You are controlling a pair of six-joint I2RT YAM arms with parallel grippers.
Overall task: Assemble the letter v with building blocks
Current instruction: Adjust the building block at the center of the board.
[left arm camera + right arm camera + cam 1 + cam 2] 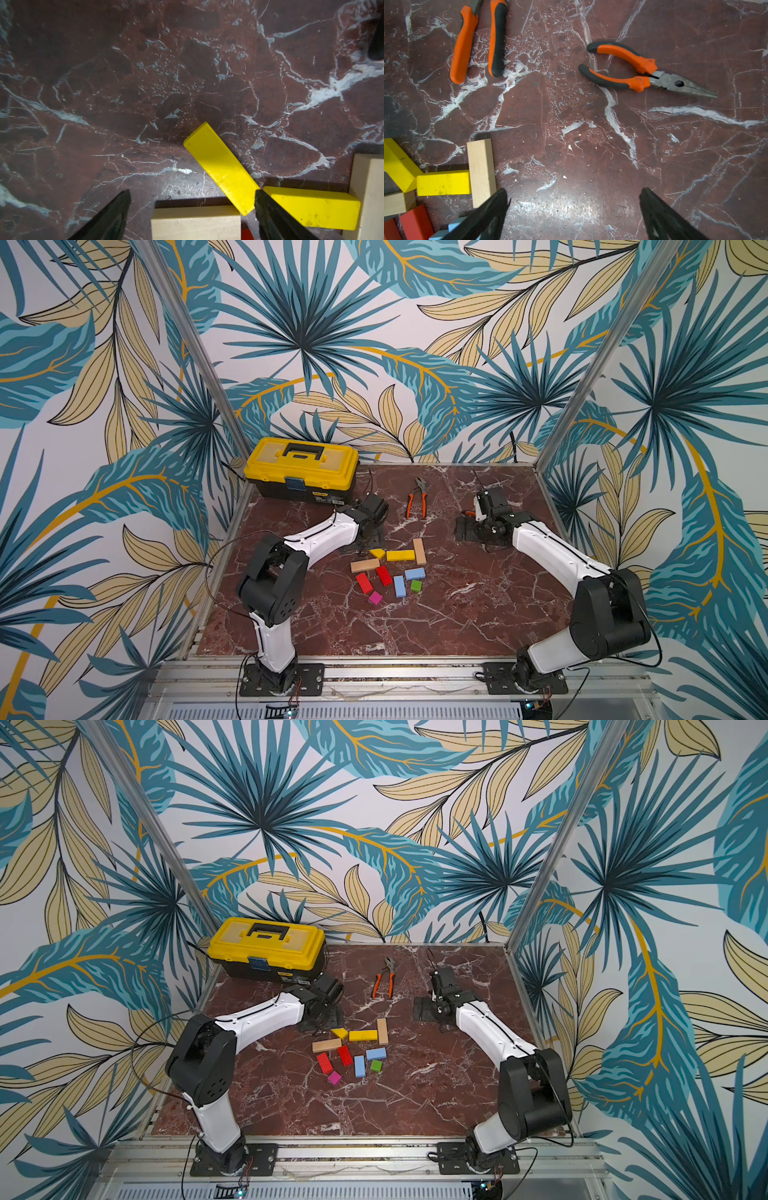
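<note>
I am watching the left gripper hovering low at the far left edge of the building blocks, its jaws standing wide apart and gripping nothing. In its wrist view a slanted long yellow wooden bar is running in beside one jaw and touching a second yellow bar, which is butting against a plain-wood bar. The right gripper is hanging over the bare red marble surface, jaws spread fully and empty.

In both top views the blocks are lying flat in a loose cluster mid-surface between the arms. Nearer me are another plain-wood bar, two red blocks, two light-blue blocks, a green cube and a magenta cube. Orange-handled pliers and a yellow toolbox are sitting at the far side.
</note>
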